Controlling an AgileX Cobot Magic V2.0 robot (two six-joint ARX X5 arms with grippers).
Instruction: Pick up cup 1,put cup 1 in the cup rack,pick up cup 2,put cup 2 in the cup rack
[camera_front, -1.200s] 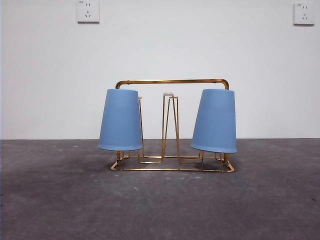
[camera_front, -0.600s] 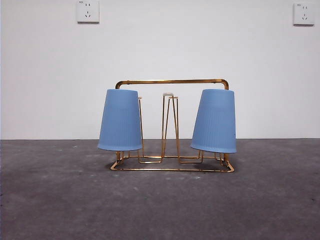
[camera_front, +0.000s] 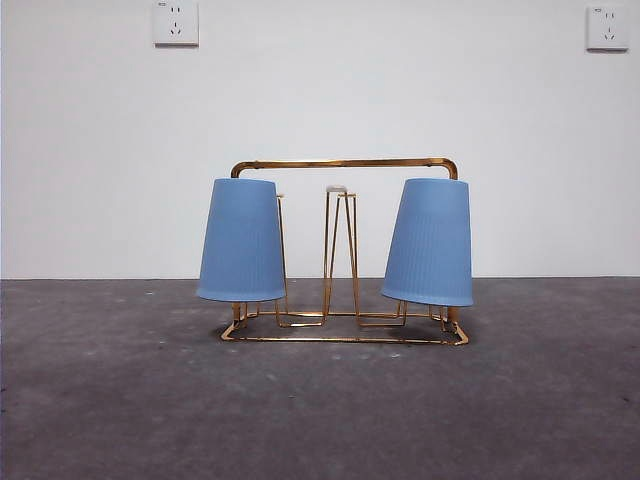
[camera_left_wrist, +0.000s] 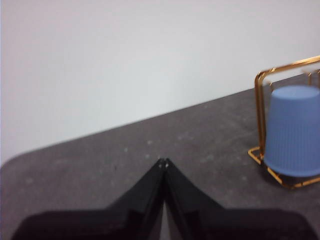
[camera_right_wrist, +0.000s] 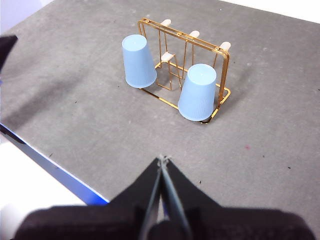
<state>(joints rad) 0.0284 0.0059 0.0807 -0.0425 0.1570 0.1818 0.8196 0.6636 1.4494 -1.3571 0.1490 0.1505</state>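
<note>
Behind the grey table we see a white wall with two plugs, and both blue cups hang upside down on the gold cup rack, one cup at 9 o'clock and the other cup at 3 o'clock in the front view. We think the job looks done, but the 3 o'clock cup leans a bit, so a bump could knock it off. Our left gripper and right gripper are both pinched closed, hold nothing, and sit well apart from the rack, which lies at 12 o'clock in the right wrist view.

2 blue cups inverted on gold rack.
</note>
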